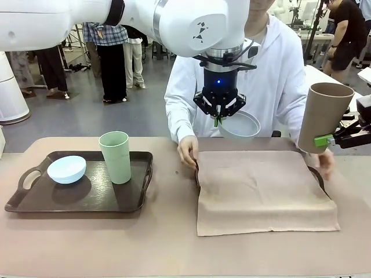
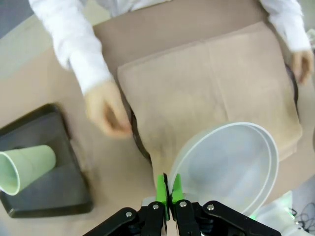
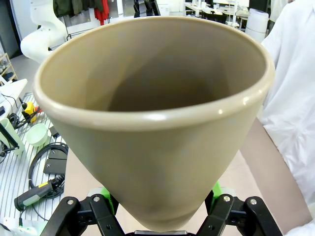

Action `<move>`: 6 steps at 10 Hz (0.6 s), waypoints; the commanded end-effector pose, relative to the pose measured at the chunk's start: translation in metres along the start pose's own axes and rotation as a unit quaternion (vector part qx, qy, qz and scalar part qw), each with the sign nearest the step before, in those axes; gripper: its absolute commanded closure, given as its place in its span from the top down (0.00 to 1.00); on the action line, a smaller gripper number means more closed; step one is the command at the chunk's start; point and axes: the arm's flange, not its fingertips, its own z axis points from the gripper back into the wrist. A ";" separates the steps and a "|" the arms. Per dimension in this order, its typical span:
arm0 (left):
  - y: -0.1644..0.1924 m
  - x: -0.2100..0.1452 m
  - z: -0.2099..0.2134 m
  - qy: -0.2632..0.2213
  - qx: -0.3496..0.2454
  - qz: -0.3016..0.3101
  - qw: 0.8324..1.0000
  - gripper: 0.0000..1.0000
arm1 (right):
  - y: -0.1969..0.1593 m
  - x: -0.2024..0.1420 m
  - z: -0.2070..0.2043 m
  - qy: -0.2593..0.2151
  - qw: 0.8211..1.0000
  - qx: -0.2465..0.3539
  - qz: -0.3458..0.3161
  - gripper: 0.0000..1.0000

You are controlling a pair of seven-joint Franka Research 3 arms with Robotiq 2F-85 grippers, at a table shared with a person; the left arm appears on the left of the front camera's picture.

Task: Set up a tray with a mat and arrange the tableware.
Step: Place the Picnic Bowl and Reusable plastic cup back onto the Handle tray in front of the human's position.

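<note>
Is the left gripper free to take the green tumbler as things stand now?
Probably not yet. The left gripper is shut on the white bowl above the mat; the green tumbler itself stands unblocked on its tray.

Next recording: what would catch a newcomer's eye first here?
The left gripper dangles the white bowl by its rim above the beige mat, which a person's hands touch at its sides. At far right, the right gripper holds the tan tumbler aloft.
</note>
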 end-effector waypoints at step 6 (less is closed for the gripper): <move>0.001 0.000 0.002 -0.001 -0.001 -0.006 1.000 0.00 | -0.002 0.001 0.002 0.001 1.000 -0.002 0.006 0.21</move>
